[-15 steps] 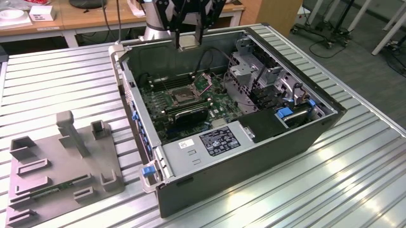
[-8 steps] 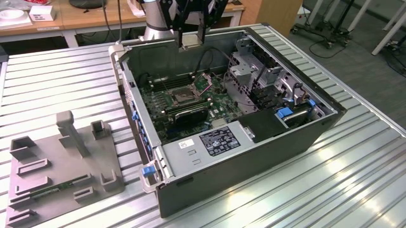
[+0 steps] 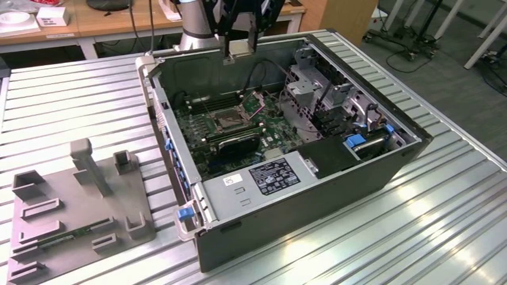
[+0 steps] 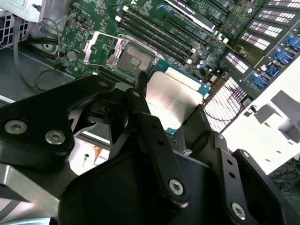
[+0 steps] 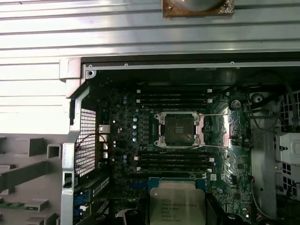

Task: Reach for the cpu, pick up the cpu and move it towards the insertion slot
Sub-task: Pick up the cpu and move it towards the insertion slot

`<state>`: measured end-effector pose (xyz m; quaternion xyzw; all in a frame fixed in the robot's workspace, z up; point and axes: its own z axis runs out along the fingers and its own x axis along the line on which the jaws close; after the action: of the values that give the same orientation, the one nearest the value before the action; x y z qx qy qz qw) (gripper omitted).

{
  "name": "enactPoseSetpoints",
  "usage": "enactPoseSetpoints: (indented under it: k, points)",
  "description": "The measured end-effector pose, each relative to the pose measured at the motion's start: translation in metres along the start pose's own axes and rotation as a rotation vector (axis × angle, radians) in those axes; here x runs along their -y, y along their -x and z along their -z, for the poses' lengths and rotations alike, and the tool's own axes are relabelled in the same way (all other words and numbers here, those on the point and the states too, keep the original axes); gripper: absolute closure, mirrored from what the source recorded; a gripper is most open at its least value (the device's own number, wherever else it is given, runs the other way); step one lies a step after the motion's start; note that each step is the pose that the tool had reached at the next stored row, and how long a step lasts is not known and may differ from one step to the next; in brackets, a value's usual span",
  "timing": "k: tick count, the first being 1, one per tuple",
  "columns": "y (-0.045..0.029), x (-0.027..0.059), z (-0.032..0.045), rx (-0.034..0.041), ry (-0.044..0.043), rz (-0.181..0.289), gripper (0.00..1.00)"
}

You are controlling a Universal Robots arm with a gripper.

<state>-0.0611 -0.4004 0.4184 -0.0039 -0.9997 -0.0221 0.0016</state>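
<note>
The gripper (image 3: 239,52) hangs over the far rim of the open computer case (image 3: 317,196), and its fingers (image 4: 140,89) are clamped on the cpu (image 4: 171,98), one on either edge of the pale metal top. In the exterior view the chip shows as a small square held just below the fingertips, well above the motherboard (image 3: 230,127). The insertion slot (image 5: 179,128) sits open near the middle of the board, its silvery frame flanked by long black memory slots (image 5: 173,158) on both sides. In the first wrist view the cpu appears between the camera and the board, offset from the socket rather than over it.

To my eye the carry is under way but not finished. Doing it well means keeping the chip level, staying clear of the case rim and the loose cables (image 3: 257,74), and lining its edges square with the frame. Over on the exterior view's left, the gray fixture plate (image 3: 75,208) rests on the table (image 3: 443,237).
</note>
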Motion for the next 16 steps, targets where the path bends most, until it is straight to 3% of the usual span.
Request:
enactPoseSetpoints:
  k: [9, 16]
  points:
    - [0.0018, -0.0001, -0.0001, 0.0000, 0.0000, 0.000, 0.45]
    - [0.0072, -0.0014, -0.0001, 0.0000, 0.0001, 0.000, 0.45]
